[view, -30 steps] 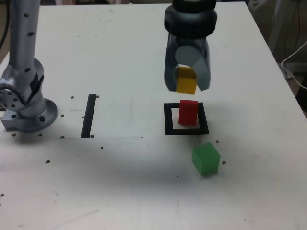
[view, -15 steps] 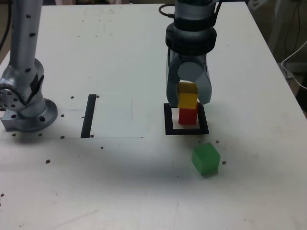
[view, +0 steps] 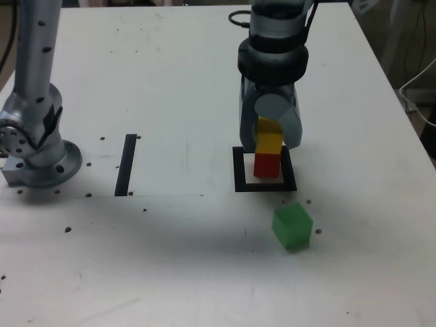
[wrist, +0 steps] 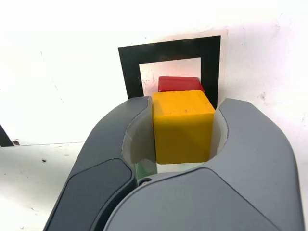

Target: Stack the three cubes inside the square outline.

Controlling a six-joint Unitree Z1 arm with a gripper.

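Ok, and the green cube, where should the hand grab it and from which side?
I'd bring the hand straight down and pinch two opposite upright faces of the green cube. It sits alone, flat on the table, turned cornerwise to the exterior view, so the hand should probably twist to match.

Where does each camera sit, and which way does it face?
Exterior view: off the arm, looking down across the table; shows the arm, its base and the gripper.
Wrist view: on the wrist, looking past the gripper's fingers at the table; only the gripper shows of the robot.
Shared: yellow cube, red cube, square outline.
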